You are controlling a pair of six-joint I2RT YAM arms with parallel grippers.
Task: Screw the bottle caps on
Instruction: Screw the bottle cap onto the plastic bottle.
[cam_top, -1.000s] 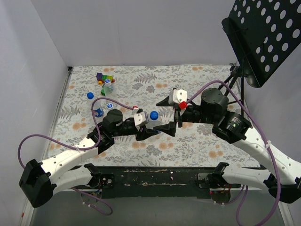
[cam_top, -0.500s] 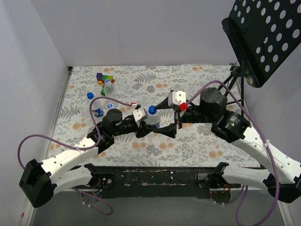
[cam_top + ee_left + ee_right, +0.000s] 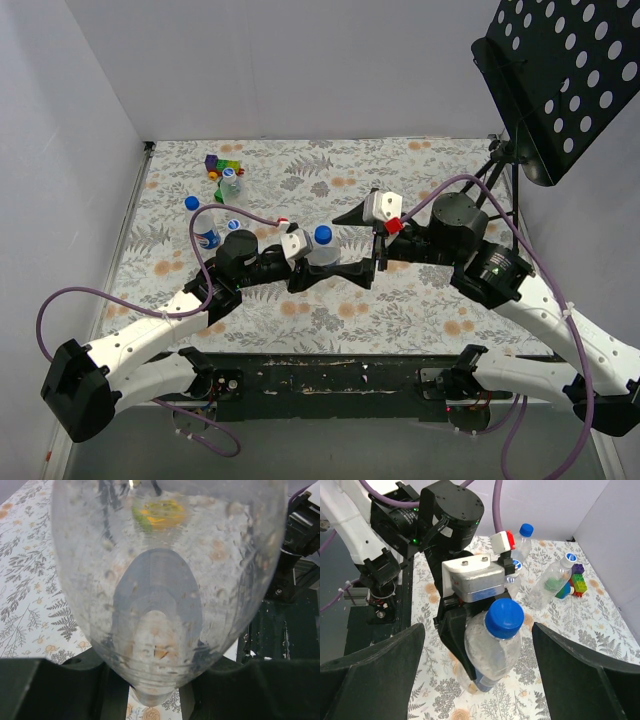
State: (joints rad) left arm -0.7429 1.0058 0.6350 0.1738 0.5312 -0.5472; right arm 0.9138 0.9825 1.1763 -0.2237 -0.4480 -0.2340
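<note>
My left gripper [image 3: 306, 268] is shut on the lower body of a clear crinkled bottle [image 3: 321, 256], held tilted above the table. A blue cap [image 3: 322, 236] sits on its neck. In the left wrist view the bottle [image 3: 165, 580] fills the frame, pinched between the jaws of the left gripper [image 3: 155, 692]. My right gripper [image 3: 355, 243] is open, one finger on each side of the cap and not touching it. The right wrist view shows the cap [image 3: 504, 619] and bottle [image 3: 487, 655] between the wide-open fingers of the right gripper [image 3: 479, 630].
At the left stand a labelled bottle [image 3: 207, 232] with a blue cap and a pale-capped bottle [image 3: 232, 186], next to toy blocks [image 3: 220, 164]. A black perforated music stand [image 3: 570, 70] overhangs the right side. White walls close the left and back.
The left gripper has shifted the bottle's cap slightly left and toward the back. The right gripper stays open around it and has held its place.
</note>
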